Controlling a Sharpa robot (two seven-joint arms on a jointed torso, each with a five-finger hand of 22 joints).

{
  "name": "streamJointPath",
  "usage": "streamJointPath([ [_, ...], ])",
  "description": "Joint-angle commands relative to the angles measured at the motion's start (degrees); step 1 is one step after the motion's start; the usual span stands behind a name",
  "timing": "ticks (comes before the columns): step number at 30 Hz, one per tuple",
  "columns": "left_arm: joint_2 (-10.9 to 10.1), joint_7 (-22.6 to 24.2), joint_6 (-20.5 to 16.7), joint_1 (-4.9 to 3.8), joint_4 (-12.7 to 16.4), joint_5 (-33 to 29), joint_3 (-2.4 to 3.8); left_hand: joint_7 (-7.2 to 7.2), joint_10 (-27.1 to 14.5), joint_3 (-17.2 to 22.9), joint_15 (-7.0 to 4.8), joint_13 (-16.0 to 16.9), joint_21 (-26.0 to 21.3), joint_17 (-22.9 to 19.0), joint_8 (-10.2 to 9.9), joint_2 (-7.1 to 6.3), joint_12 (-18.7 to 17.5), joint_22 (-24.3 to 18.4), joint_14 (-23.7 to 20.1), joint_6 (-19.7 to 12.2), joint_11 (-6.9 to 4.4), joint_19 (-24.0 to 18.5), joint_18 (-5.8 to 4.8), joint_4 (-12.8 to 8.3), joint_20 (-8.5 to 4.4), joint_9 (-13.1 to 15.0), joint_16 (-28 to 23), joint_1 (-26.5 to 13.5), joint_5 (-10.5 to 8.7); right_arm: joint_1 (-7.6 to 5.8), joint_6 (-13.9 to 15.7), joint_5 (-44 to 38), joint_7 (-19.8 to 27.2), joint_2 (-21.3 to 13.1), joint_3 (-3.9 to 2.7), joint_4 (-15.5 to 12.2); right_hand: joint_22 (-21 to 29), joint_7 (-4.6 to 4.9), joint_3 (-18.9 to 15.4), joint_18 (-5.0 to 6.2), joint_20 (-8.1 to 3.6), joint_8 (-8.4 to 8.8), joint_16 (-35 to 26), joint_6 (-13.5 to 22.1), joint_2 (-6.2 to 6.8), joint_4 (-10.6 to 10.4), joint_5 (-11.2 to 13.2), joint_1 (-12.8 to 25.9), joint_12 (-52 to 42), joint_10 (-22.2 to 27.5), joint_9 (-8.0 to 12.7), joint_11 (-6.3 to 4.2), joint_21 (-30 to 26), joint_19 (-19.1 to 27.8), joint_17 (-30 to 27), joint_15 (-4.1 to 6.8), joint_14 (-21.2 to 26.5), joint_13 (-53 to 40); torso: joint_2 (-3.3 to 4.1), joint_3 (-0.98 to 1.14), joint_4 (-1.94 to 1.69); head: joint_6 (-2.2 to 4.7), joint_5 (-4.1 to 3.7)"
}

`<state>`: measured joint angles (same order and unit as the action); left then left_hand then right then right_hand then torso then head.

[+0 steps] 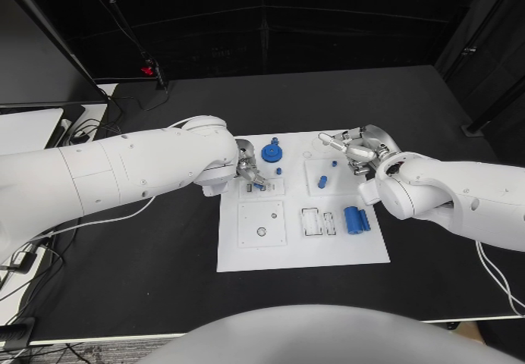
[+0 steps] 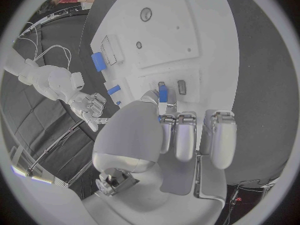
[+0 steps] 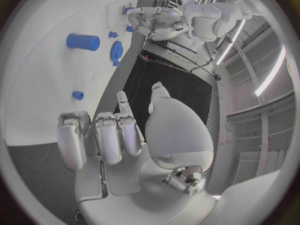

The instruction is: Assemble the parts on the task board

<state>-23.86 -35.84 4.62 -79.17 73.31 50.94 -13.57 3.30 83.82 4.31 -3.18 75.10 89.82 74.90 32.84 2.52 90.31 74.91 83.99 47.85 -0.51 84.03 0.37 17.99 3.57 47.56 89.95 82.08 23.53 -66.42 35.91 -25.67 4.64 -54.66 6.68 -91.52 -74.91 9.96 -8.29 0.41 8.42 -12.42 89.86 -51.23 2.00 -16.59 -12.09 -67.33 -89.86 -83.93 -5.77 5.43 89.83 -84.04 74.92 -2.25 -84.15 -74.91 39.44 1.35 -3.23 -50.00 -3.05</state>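
Note:
The white task board (image 1: 301, 243) lies in the middle of the table. My left hand (image 1: 249, 168) is over the board's left side and pinches a small blue part (image 2: 163, 94) between thumb and finger, just above a small slot (image 2: 160, 84). My right hand (image 1: 359, 152) hovers over the board's far right corner with its fingers (image 3: 107, 135) apart and nothing in them. On the board sit a blue gear (image 1: 271, 154), a blue peg (image 1: 323, 181) and two blue blocks (image 1: 356, 219). The right wrist view shows the blue peg (image 3: 83, 41) and the blue gear (image 3: 117, 49).
A second slot (image 2: 181, 86) beside the held part is empty. A square plate with a round hole (image 1: 262, 224) and an open frame (image 1: 312, 222) lie on the board's near half. Cables and white equipment (image 1: 33, 125) sit at the table's left edge.

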Motion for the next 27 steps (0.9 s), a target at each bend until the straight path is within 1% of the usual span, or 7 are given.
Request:
streamJointPath([
  [1, 0.11, -0.79, 0.73, -0.03, -0.11, 0.30, 0.03, -0.56, 6.18, 1.58, -0.33, 14.90, 0.18, 15.10, 0.31, 2.86, -0.31, 15.09, 6.01, 0.26, -0.17, 5.97, -0.37, -1.20, -0.23, 0.03, 0.05, 2.16, 0.27, -0.07, -0.29, 0.02, 0.44, 0.06, -0.02, -0.14, -15.00, -0.03, -0.32, -0.34, 0.25, -0.27, 0.14, 0.44, -0.62, 0.01, -0.09, 0.13, -0.14, -6.07, -0.08, 0.33, -0.03, -5.78, 15.08, -0.16, -5.85, -15.09, 0.02, 0.00, 0.01, 0.00, 0.05],
  [10, 0.21, -0.74, 0.77, 0.07, -0.31, 0.30, 0.03, -0.50, 6.18, 1.80, -0.29, 14.90, 0.18, 15.10, 0.28, 2.94, -0.31, 15.09, 6.01, 0.18, -0.11, 5.97, -0.37, -1.17, -0.21, 0.05, 0.05, 1.82, 0.31, -0.07, -0.35, 0.02, 0.45, 0.08, -0.02, -0.10, -15.00, -0.03, -0.32, -0.34, 0.25, -0.27, 0.14, 0.44, -0.62, 0.01, -0.09, 0.13, -0.14, -6.07, -0.08, 0.33, -0.03, -5.78, 15.08, -0.16, -5.85, -15.09, -0.01, -0.01, -0.01, 0.00, 0.05],
  [14, 0.26, -0.69, 0.86, 0.11, -0.48, 0.30, 0.03, -0.45, 6.18, 1.95, -0.25, 14.90, 0.18, 15.10, 0.26, 3.01, -0.31, 15.09, 6.01, 0.14, -0.08, 5.97, -0.37, -1.15, -0.19, 0.07, 0.05, 1.51, 0.33, -0.07, -0.36, 0.02, 0.45, 0.09, -0.02, -0.09, -15.00, -0.03, -0.32, -0.34, 0.25, -0.27, 0.14, 0.44, -0.62, 0.01, -0.09, 0.13, -0.14, -6.07, -0.08, 0.33, -0.03, -5.78, 15.08, -0.16, -5.85, -15.09, -0.02, 0.03, -0.06, 0.00, 0.01],
  [17, 0.23, -0.64, 0.96, 0.12, -0.57, 0.30, 0.03, -0.42, 6.18, 2.14, -0.21, 14.90, 0.18, 15.10, 0.23, 3.10, -0.31, 15.09, 6.01, 0.08, -0.04, 5.97, -0.37, -1.14, -0.17, 0.08, 0.05, 1.17, 0.37, -0.07, -0.36, 0.02, 0.46, 0.12, -0.02, -0.08, -15.00, -0.03, -0.32, -0.34, 0.25, -0.27, 0.14, 0.44, -0.62, 0.01, -0.09, 0.13, -0.14, -6.07, -0.08, 0.33, -0.03, -5.78, 15.08, -0.16, -5.85, -15.09, -0.01, -0.01, 0.03, 0.00, 0.13],
  [19, 0.25, -0.59, 1.02, 0.13, -0.71, 0.30, 0.03, -0.41, 6.18, 2.19, -0.21, 14.90, 0.18, 15.10, 0.21, 3.11, -0.31, 15.09, 6.01, 0.06, -0.03, 5.97, -0.37, -1.14, -0.16, 0.07, 0.05, 1.10, 0.38, -0.07, -0.36, 0.02, 0.46, 0.12, -0.02, -0.09, -15.00, -0.03, -0.32, -0.34, 0.25, -0.27, 0.14, 0.44, -0.62, 0.01, -0.09, 0.13, -0.14, -6.07, -0.08, 0.33, -0.03, -5.78, 15.08, -0.16, -5.85, -15.09, -0.02, 0.01, 0.00, 0.00, 0.11],
  [27, 0.40, -0.41, 1.55, 0.15, -1.03, 0.28, 0.03, -0.38, 6.18, 2.32, -0.19, 14.90, 0.18, 15.10, 0.18, 3.17, -0.31, 15.09, 6.01, 0.02, 0.00, 5.97, -0.37, -1.14, -0.15, 0.06, 0.05, 0.87, 0.40, -0.06, -0.29, 0.02, 0.44, 0.06, -0.02, -0.12, -15.01, -0.03, -0.38, -0.35, 0.26, -0.33, 0.14, 0.48, -0.65, 0.00, -0.09, 0.16, -0.14, -6.07, -0.09, 0.33, -0.01, -5.80, 15.08, -0.16, -5.85, -15.09, 0.03, -0.02, 0.02, 0.00, 0.07],
])
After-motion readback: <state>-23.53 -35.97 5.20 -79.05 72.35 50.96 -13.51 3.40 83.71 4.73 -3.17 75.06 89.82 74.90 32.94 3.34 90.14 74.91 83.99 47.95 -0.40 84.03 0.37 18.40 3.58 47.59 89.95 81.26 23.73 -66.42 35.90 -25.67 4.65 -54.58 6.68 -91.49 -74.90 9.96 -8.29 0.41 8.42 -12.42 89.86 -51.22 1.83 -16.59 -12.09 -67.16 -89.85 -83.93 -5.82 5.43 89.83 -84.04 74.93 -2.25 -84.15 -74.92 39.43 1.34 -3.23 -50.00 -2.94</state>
